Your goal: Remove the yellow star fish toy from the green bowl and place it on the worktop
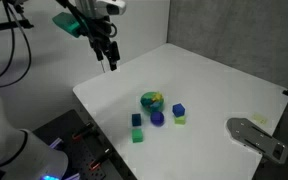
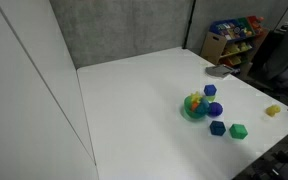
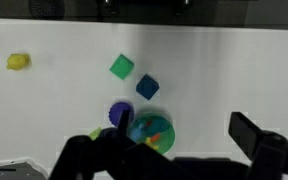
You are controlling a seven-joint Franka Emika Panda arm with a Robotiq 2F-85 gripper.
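gripper (image 1: 111, 62) hangs above the worktop (image 1: 219, 80), jaws spread wide, holding nothing; well apart, the yellow star fish toy (image 1: 154, 97) lies in the green bowl (image 1: 144, 101), beside a purple ball (image 1: 157, 118).

No legible text or labels anywhere.

Small yellow star fish toy (image 1: 155, 98) inside green bowl (image 1: 147, 102), upright on white worktop (image 1: 209, 75)
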